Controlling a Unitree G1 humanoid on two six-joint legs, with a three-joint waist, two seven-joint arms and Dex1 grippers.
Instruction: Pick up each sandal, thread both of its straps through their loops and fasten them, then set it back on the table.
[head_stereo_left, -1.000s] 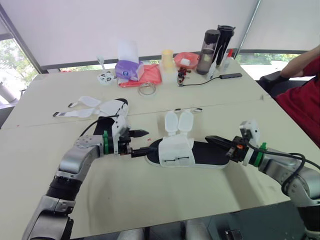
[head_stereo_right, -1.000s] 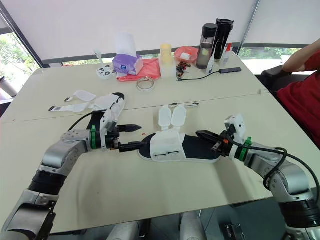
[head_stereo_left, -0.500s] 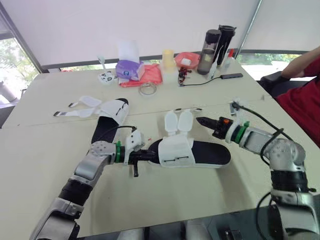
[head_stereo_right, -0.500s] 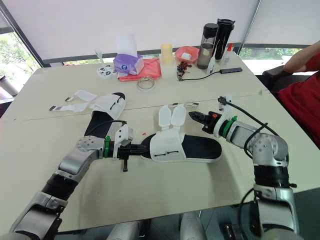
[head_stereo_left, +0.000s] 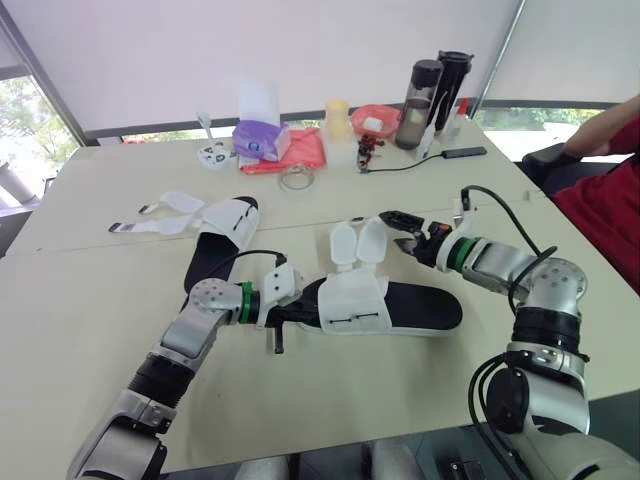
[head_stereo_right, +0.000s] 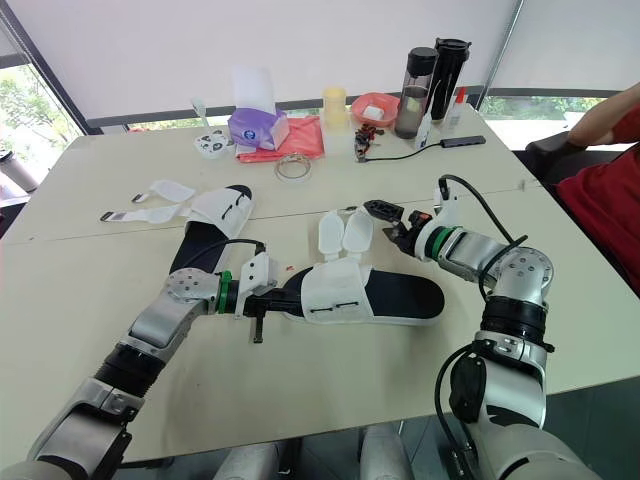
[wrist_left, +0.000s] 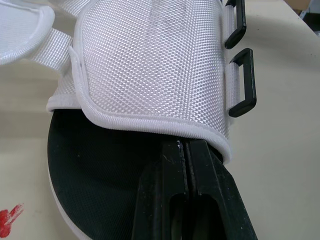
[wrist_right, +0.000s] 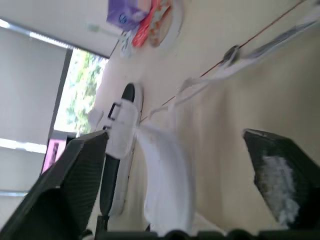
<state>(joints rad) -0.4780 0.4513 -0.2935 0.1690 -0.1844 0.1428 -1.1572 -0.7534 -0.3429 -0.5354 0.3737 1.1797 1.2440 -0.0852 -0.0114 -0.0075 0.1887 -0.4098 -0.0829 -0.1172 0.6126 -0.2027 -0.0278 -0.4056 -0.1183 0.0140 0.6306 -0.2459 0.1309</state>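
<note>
My left gripper (wrist_left: 184, 146), fingers pressed together, tips at the hem of the black-soled, white woven-topped sandal (head_stereo_left: 400, 305), its two black plastic loops (wrist_left: 242, 80) empty just beyond, my right gripper (head_stereo_left: 396, 230) spread wide, rounded white straps (head_stereo_left: 358, 243) unfastened just ahead.

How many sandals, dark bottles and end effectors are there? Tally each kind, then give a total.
Sandals: 2
Dark bottles: 2
End effectors: 2
Total: 6
</note>
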